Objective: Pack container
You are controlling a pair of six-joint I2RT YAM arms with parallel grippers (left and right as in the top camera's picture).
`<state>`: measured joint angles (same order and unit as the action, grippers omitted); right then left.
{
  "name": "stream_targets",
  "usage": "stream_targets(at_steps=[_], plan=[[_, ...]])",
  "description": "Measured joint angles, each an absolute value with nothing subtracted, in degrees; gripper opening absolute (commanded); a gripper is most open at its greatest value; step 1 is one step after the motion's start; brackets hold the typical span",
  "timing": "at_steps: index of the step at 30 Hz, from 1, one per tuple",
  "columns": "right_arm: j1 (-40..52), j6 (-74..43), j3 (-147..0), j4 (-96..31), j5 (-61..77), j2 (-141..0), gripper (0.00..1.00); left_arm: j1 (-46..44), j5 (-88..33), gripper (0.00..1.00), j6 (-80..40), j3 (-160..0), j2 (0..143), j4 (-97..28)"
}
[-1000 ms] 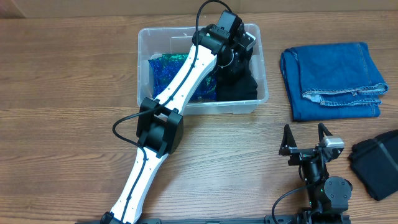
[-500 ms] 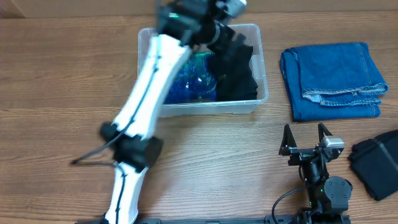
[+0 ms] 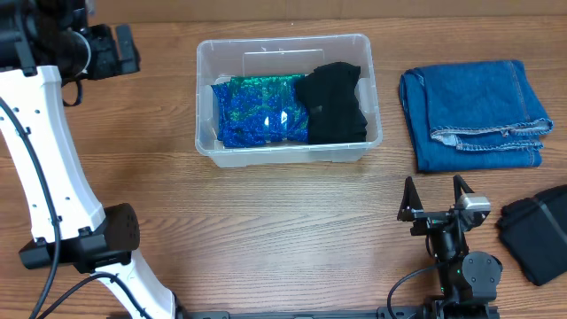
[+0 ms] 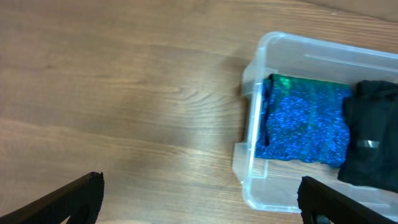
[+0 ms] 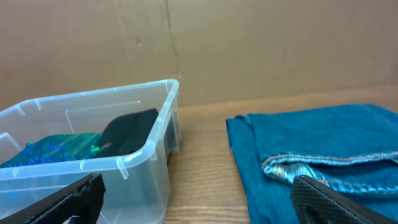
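The clear container (image 3: pixel 203 89) stands at the middle back of the table. Inside it, a blue-green sequined cloth (image 3: pixel 260 111) lies on the left and a black cloth (image 3: pixel 332 102) on the right. My left gripper (image 3: pixel 131 50) hovers open at the back left, well clear of the container and holding nothing. Its wrist view looks down on bare table with the container's (image 4: pixel 254 87) left end to the right, the left gripper (image 4: pixel 199 186) spread wide. My right gripper (image 3: pixel 433 186) rests open near the front edge, and in its own view the right gripper (image 5: pixel 196 186) faces the container (image 5: pixel 146 165).
Folded blue denim (image 3: pixel 474 111) lies right of the container, also seen as denim (image 5: pixel 311 143) in the right wrist view. A folded black cloth (image 3: pixel 536 235) sits at the right edge. A brown wall (image 5: pixel 249 43) stands behind the table.
My left arm has drawn out of the container and swung to the back left. Its gripper has opened, leaving the black cloth in the container. The right arm has not moved.
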<state>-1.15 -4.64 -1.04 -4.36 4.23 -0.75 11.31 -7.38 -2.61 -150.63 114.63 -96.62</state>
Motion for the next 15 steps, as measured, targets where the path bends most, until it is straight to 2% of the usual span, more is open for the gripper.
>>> stream_targets(at_steps=[4, 7, 9, 10, 15], plan=[[-1.1, -4.9, -1.0, -3.9, 4.3, -0.8, 1.00, 13.7, -5.0, 1.00, -3.1, -148.2, 114.6, -96.4], [-1.1, -9.8, -1.1, -4.1, 4.2, -0.7, 1.00, 13.8, -2.4, 1.00, -3.1, -148.1, 114.7, -95.4], [-1.1, -15.0, -3.7, -10.9, 3.7, -1.0, 1.00, 13.8, -1.5, 1.00, -3.1, -148.1, 114.7, -95.2], [-1.1, -16.1, -6.4, -14.3, 3.1, -1.5, 1.00, 13.8, -1.3, 1.00, -3.1, -148.1, 114.7, -95.1], [-1.1, -19.3, -37.3, -37.2, -5.2, -13.5, 1.00, 13.8, -1.0, 1.00, -3.1, -148.1, 114.9, -95.1]])
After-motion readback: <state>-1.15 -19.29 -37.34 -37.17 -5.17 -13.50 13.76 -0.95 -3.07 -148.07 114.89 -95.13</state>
